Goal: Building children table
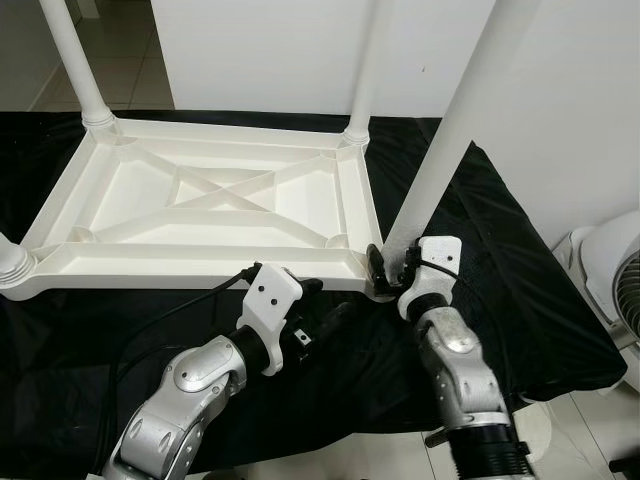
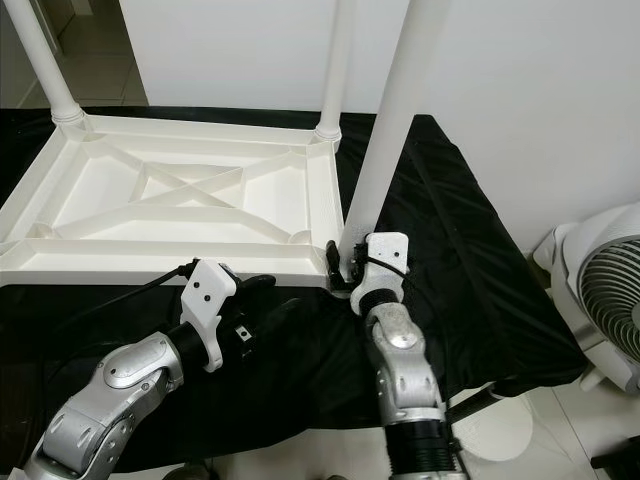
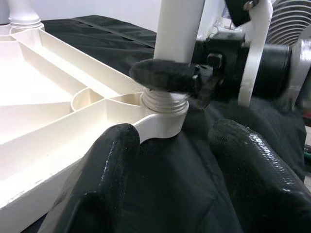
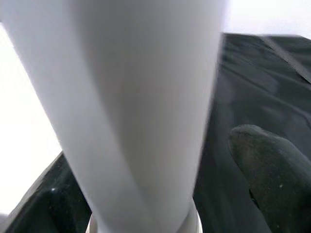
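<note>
Table top: a white plastic table top (image 1: 200,200) lies upside down on a black cloth (image 1: 520,300), its ribbed underside and crossed braces facing up.
Near right leg: a white leg (image 1: 445,150) stands in the socket at the corner of the table top nearest the robot's right, leaning a little away from the top; its threaded collar (image 3: 164,100) shows just above the socket.
Other legs: a far left leg (image 1: 75,60) and a far right leg (image 1: 365,70) stand upright in the two far corners; at the near left corner the base of another leg (image 1: 12,265) shows at the picture's edge.
Right gripper: the right gripper (image 1: 392,262) is at the foot of the near right leg, its fingers (image 3: 163,75) open around the leg just above the collar.
Left gripper: the left gripper (image 1: 330,318) hovers low over the cloth just in front of the table top's near rim, near the same corner; its two fingers (image 3: 104,170) stand well apart and hold nothing.
Surroundings: the cloth covers a work table under the table top, a white wall (image 1: 300,50) rises behind it, and a white fan (image 2: 610,300) stands on the robot's right beside the cloth.
</note>
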You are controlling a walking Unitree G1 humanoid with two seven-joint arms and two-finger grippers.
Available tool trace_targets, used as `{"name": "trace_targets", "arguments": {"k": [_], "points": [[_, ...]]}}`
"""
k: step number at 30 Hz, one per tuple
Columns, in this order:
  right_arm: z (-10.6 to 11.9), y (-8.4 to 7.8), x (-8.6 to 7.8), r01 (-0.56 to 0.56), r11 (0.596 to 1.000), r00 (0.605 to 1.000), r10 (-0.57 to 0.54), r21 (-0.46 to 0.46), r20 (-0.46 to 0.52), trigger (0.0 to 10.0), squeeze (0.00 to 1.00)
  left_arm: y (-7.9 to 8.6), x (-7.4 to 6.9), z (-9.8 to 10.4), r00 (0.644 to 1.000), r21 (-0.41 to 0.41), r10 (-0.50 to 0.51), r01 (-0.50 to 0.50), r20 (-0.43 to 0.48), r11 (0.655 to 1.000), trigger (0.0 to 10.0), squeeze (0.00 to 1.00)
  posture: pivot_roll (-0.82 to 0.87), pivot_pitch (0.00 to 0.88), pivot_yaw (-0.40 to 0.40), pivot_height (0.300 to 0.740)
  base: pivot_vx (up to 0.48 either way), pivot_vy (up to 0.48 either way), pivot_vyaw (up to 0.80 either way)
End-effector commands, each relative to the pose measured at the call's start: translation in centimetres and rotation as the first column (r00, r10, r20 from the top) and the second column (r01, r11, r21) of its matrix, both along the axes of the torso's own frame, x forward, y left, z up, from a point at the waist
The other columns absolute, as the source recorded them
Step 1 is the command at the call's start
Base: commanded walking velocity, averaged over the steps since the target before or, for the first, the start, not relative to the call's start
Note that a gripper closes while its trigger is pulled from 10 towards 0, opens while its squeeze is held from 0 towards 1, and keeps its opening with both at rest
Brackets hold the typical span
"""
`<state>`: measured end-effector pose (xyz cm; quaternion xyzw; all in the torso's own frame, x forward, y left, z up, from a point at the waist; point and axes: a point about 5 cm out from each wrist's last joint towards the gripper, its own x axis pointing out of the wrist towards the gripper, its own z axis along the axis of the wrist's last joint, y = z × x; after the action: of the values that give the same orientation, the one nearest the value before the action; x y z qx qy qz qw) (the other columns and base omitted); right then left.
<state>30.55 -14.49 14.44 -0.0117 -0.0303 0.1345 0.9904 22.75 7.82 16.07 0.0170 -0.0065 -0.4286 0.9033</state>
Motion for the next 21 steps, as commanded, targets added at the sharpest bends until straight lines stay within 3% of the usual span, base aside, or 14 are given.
{"name": "trace_targets", "arguments": {"k": [1, 5, 7, 12, 18, 21], "points": [[-0.1, 0.1, 0.1, -0.088, 0.996, 0.996, 0.088, 0.0, -0.008, 10.0, 0.0, 0.0, 0.1, -0.2, 1.0, 0.007, -0.005, 0.005, 0.002, 1.0, 10.0, 0.0, 0.18, 0.064, -0.071, 0.74, 0.0, 0.0, 0.0], [0.0, -0.1, 0.3, -0.178, 0.983, 0.984, 0.178, -0.034, -0.012, 10.0, 0.0, 0.2, 0.2, -0.1, 1.0, 0.01, 0.0, 0.0, 0.004, 1.0, 10.0, 0.0, 0.19, 0.064, -0.069, 0.74, 0.0, 0.0, 0.0], [0.0, -0.1, 0.8, -0.296, 0.952, 0.955, 0.295, -0.079, -0.022, 10.0, 0.0, 0.3, 0.2, -0.1, 1.0, 0.013, 0.005, -0.005, 0.005, 1.0, 10.0, 0.0, 0.2, 0.065, -0.065, 0.74, 0.0, 0.0, 0.0], [0.0, 0.1, 1.2, -0.415, 0.903, 0.91, 0.414, -0.109, -0.031, 10.0, 0.0, 0.5, 0.1, 0.0, 1.0, 0.014, 0.01, -0.01, 0.006, 1.0, 10.0, 0.0, 0.21, 0.068, -0.062, 0.74, 0.0, 0.0, 0.0], [0.1, 0.2, 1.6, -0.463, 0.878, 0.886, 0.462, -0.118, -0.037, 10.0, 0.0, 0.6, 0.0, 0.0, 1.0, 0.016, 0.013, -0.013, 0.004, 1.0, 10.0, 0.0, 0.22, 0.067, -0.061, 0.74, 0.0, 0.0, 0.0], [-0.1, 0.5, 1.9, -0.522, 0.843, 0.853, 0.519, -0.132, -0.058, 10.0, 0.0, 0.7, -0.2, 0.0, 1.0, 0.019, 0.015, -0.015, 0.001, 1.0, 10.0, 0.0, 0.23, 0.066, -0.056, 0.74, 0.0, 0.0, 0.0]]}}
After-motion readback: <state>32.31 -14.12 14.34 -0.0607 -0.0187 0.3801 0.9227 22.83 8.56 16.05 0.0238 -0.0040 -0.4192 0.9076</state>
